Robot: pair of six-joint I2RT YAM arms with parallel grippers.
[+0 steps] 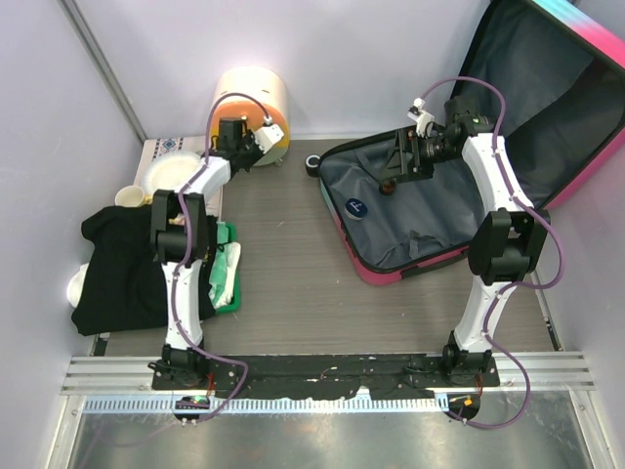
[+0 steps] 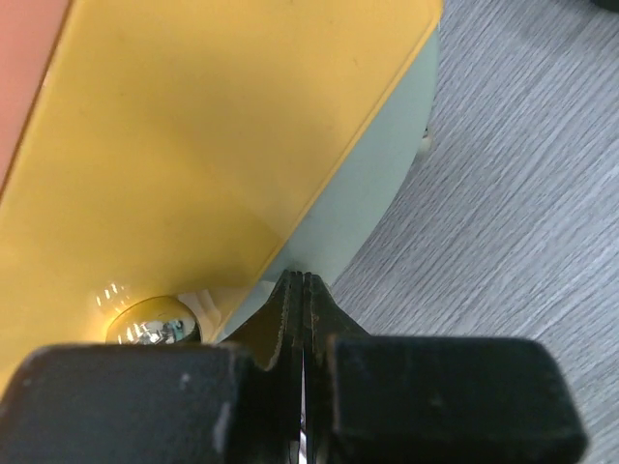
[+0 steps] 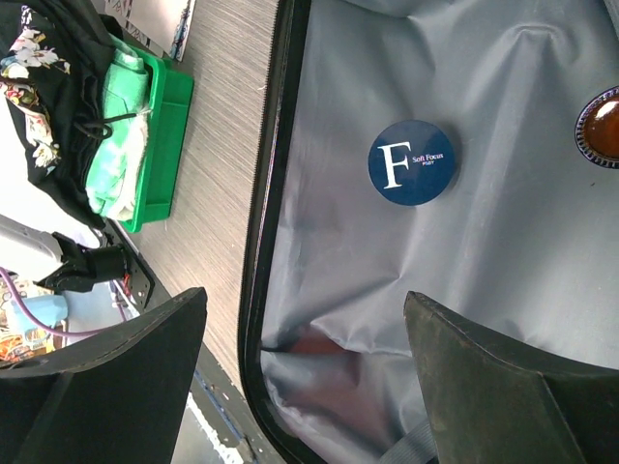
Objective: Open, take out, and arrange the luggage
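The luggage (image 1: 410, 220) lies open at the right, its pink-edged lid (image 1: 547, 88) leaning on the back wall and its grey lining (image 3: 387, 271) bare. A round blue disc (image 1: 356, 206) lies on the lining and also shows in the right wrist view (image 3: 413, 162). A small brown round item (image 3: 600, 128) lies near it. My right gripper (image 1: 398, 164) hovers open and empty over the lining, its own view (image 3: 305, 295) showing nothing between the jaws. My left gripper (image 1: 256, 142) is shut with its tips (image 2: 302, 280) against the yellow front of the round drawer box (image 2: 193, 145).
The cream-and-orange drawer box (image 1: 252, 98) stands at the back, with a gold knob (image 2: 145, 324). A green tray (image 1: 227, 269) of pale cloth, a black garment (image 1: 122, 259), a white plate (image 1: 174, 176) and a cup (image 1: 127, 196) fill the left. A black ring (image 1: 312, 166) lies by the luggage.
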